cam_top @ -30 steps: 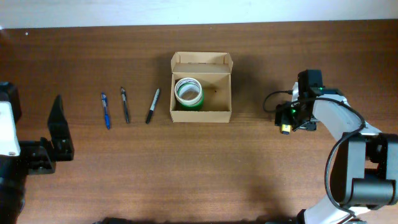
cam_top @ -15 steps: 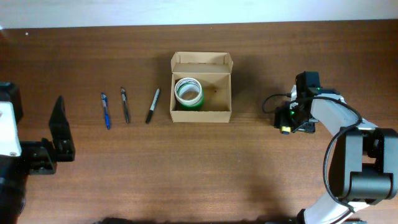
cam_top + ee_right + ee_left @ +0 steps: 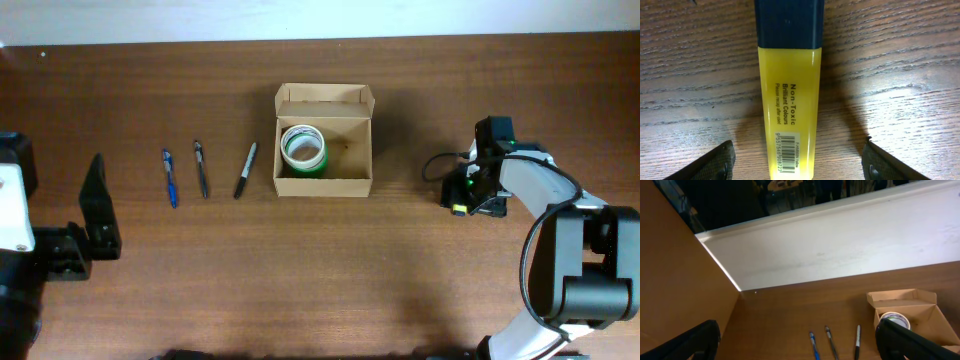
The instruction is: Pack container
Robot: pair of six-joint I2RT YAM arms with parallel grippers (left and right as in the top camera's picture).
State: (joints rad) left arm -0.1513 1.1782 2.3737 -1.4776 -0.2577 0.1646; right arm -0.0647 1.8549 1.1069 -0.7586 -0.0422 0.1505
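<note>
Yellow highlighter lay flat on the bench, right jaws open astride it and not touching; this looked like the pick-up step of packing.
Next move likely called for closing on the barrel, lifting, then carrying it left to the container. Container sat mid-bench: tan cardboard, flap lid folded back, green tape roll inside at its left, right half bare. Left jaws were wide open, empty, far left, well apart from it.
</note>
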